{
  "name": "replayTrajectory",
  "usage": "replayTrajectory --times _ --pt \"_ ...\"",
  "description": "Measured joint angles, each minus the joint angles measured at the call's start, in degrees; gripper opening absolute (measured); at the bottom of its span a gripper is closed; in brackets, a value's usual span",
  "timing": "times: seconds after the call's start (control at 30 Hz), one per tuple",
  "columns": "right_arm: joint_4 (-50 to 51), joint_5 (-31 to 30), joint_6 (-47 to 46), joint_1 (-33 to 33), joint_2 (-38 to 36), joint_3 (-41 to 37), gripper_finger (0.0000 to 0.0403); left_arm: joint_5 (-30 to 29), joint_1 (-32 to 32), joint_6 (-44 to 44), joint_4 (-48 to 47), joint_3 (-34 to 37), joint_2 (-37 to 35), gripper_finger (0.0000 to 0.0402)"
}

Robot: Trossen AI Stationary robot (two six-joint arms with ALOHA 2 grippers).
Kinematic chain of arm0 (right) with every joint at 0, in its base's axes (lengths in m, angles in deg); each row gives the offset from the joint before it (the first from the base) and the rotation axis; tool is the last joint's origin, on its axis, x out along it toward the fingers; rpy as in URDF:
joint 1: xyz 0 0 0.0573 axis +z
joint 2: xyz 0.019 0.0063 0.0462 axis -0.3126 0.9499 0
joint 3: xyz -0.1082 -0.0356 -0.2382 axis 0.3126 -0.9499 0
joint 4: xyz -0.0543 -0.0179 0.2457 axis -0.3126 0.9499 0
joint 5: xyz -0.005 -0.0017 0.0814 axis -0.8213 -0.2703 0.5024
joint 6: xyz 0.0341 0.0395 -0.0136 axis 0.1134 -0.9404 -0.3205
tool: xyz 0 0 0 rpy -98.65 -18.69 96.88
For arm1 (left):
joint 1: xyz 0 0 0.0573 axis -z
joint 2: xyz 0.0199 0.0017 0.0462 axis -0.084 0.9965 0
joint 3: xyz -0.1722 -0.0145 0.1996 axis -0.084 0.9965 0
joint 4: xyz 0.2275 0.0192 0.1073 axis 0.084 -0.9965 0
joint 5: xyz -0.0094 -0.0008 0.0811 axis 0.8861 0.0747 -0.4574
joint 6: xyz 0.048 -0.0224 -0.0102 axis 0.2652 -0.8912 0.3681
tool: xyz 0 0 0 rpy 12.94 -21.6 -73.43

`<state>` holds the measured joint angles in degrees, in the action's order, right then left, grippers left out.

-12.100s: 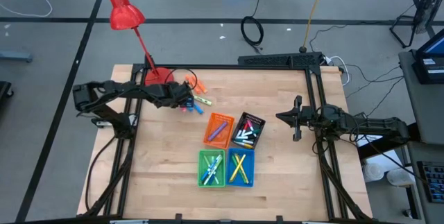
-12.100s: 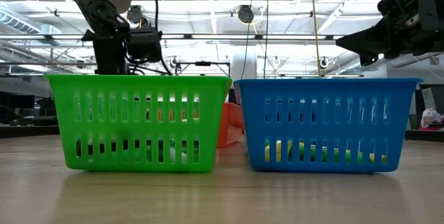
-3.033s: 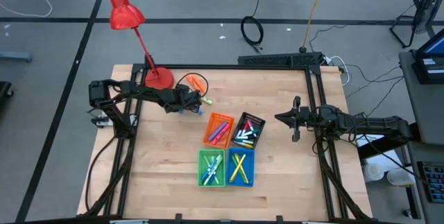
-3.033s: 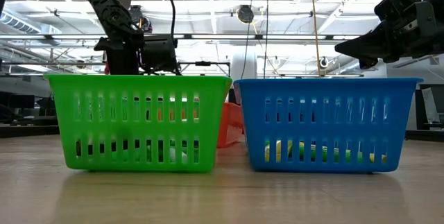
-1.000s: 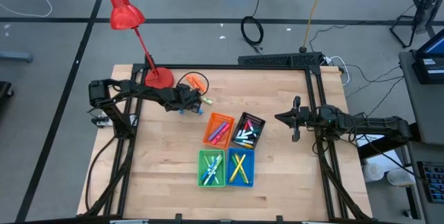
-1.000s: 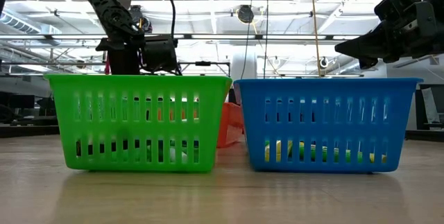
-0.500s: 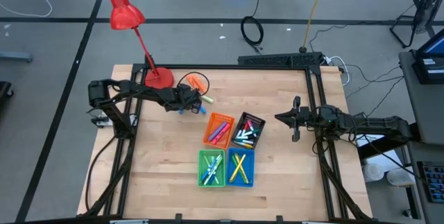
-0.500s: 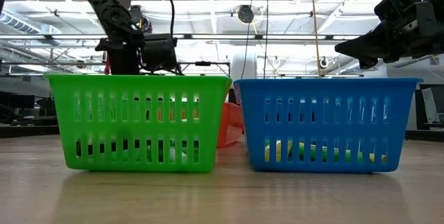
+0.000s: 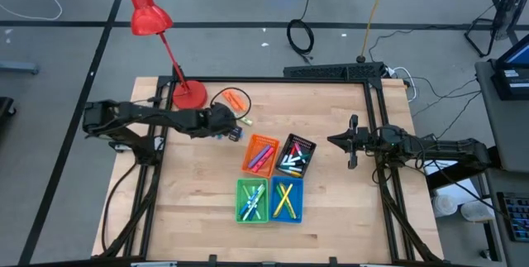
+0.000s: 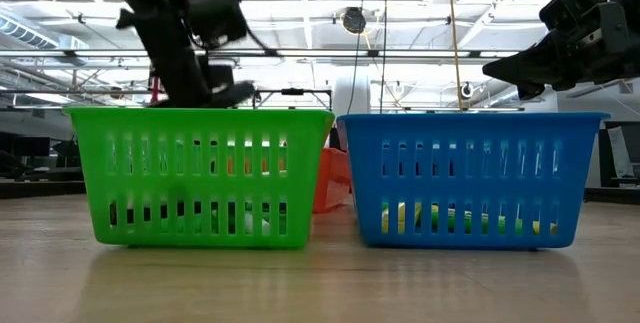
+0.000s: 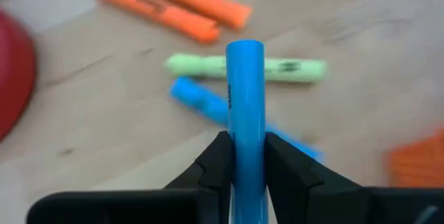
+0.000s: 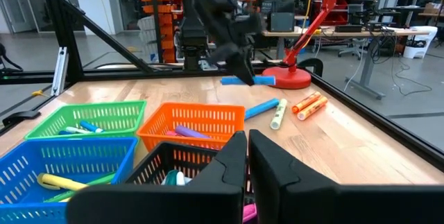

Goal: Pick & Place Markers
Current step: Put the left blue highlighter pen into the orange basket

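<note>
My left gripper [image 9: 234,132] hangs above the table's far left part, just beyond the orange bin [image 9: 261,153], shut on a blue marker [image 11: 244,99]. Below it, loose markers lie flat on the wood: two orange ones [image 11: 166,5], a green one [image 11: 246,66] and another blue one [image 11: 205,102]. More markers lie in the orange, black [image 9: 296,156], green [image 9: 252,200] and blue [image 9: 286,199] bins. My right gripper [image 9: 354,141] waits shut at the table's right side, holding nothing. My left gripper pinches the blue marker's barrel [image 11: 245,141] between its two fingers [image 11: 217,161], one on each side. It comes slanting down from the table's left. The marker hangs about level [image 12: 248,80], lifted clear of the table, one end sticking out past the fingertips.
A red desk lamp [image 9: 153,19] stands with its base [image 9: 188,93] at the far left corner. The four bins sit together mid-table. Bare wood shows to the near left and on the right.
My left gripper has risen from the loose markers and drawn a little toward the orange bin, carrying the blue marker, which now hangs clear of the table. The other loose markers have stayed where they were.
</note>
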<state>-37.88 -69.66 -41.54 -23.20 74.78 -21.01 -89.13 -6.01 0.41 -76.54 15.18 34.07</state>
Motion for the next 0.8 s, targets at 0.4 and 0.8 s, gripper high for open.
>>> replayTrajectory --times 0.4,0.8 --pt "-0.02 0.0 0.01 0.0 -0.02 0.0 0.0008 10.71 9.44 6.32 19.33 -0.05 -1.1 0.0064" --pt "-0.21 0.0 0.01 -0.01 -0.02 -0.02 0.0008 13.61 10.47 7.16 23.84 -0.12 0.06 0.0065"
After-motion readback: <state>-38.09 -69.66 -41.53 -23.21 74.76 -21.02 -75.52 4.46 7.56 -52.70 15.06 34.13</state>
